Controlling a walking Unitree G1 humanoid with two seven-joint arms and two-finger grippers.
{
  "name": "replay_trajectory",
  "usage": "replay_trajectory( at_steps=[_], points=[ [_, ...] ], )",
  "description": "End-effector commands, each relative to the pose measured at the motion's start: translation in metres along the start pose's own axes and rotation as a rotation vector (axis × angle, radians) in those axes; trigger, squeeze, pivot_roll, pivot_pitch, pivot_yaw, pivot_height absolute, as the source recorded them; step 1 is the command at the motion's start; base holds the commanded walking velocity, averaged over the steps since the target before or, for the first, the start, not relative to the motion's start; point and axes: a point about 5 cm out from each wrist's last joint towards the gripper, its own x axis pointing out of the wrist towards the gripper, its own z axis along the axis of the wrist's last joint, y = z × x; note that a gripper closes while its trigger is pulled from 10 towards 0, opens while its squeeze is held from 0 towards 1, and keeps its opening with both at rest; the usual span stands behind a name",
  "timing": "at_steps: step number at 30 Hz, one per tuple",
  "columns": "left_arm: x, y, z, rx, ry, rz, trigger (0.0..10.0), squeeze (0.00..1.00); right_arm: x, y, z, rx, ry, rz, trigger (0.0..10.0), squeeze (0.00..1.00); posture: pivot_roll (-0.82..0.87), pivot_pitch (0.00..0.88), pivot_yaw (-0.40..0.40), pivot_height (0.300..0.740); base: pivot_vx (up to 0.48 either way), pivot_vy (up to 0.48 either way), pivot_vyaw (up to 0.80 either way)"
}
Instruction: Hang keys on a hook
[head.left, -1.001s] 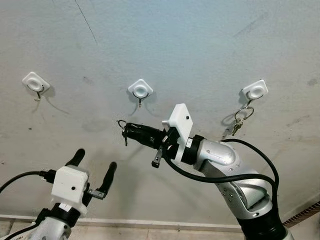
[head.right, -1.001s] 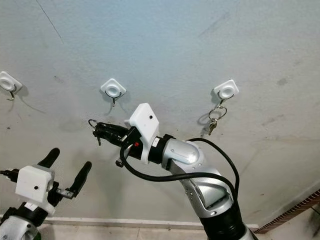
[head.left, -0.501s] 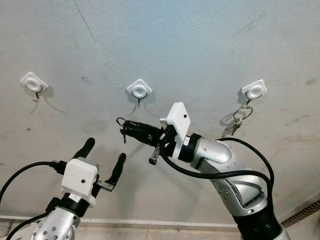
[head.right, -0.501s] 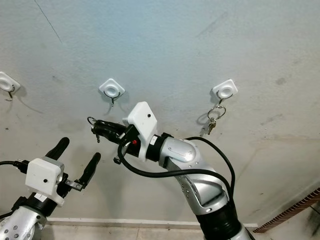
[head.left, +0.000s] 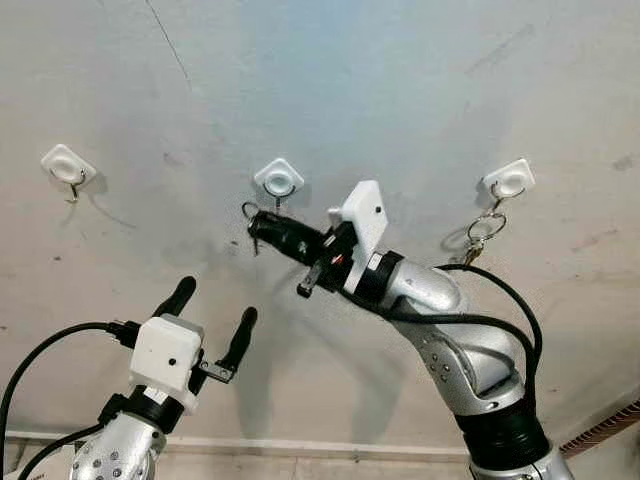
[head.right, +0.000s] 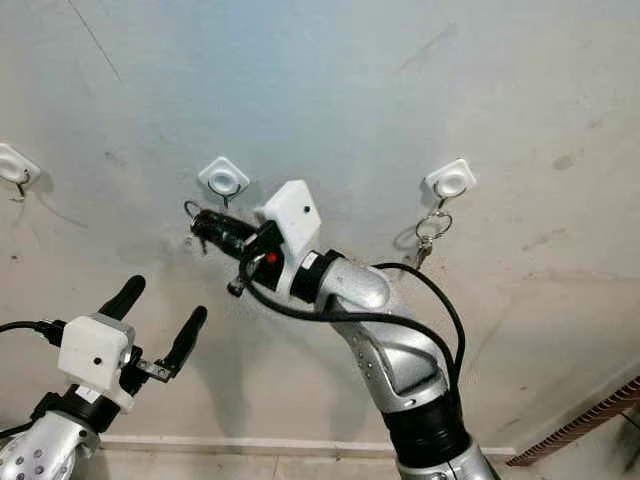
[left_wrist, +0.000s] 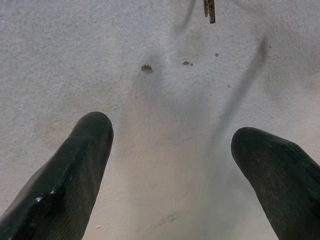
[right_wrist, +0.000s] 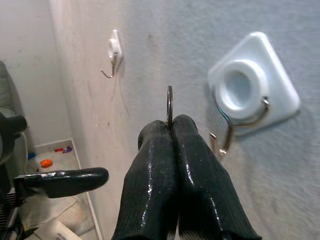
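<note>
Three white square adhesive hooks with wire hangers sit in a row on the grey wall; landmark is the middle hook (head.left: 279, 181).

- Right gripper (head.left: 262, 228) just below and slightly left of the middle hook, fingers pressed together, clamped on the thin metal key ring (right_wrist: 169, 105). Ring sticks up from the fingertips; a small key (head.left: 256, 244) dangles below them.
- Wrist view: ring is beside the middle hook's wire loop (right_wrist: 235, 127), near but apart, not threaded yet.
- Right-hand hook (head.left: 509, 180), well to the right of the middle one, already carries a silver key bunch (head.left: 478, 238). Left-hand hook (head.left: 63, 165) bare.
- Left gripper (head.left: 208, 320) low, below and left of the middle hook, fingers spread apart, holding nothing, facing bare wall.

Step in hand, as I read it: thread ring onto the middle hook's upturned wire tip.

To do it well:
- Keep the ring turned so its opening faces the wire tip; edge-on it'll likely glance off.
- Raise above the tip, move toward the wall, then lower so the wire passes through.
- Release only once the ring sits in the bend.
- Go light; an adhesive pad may peel if pushed.
</note>
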Motion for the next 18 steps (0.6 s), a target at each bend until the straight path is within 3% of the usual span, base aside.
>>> replay_trajectory(
  at_steps=[1, 18],
  points=[
    [0.000, 0.000, -0.001, 0.007, 0.008, 0.000, 10.0, 0.00, -0.001, -0.005, 0.002, 0.011, -0.004, -0.012, 10.0, 0.00, 0.20, 0.000, 0.007, 0.740, 0.000, 0.000, 0.00],
    [-0.001, 0.001, -0.003, 0.013, 0.020, 0.006, 10.0, 0.00, -0.011, -0.010, -0.012, 0.085, 0.029, -0.035, 10.0, 0.00, 0.20, 0.000, 0.009, 0.740, 0.000, 0.000, 0.00]
  ],
)
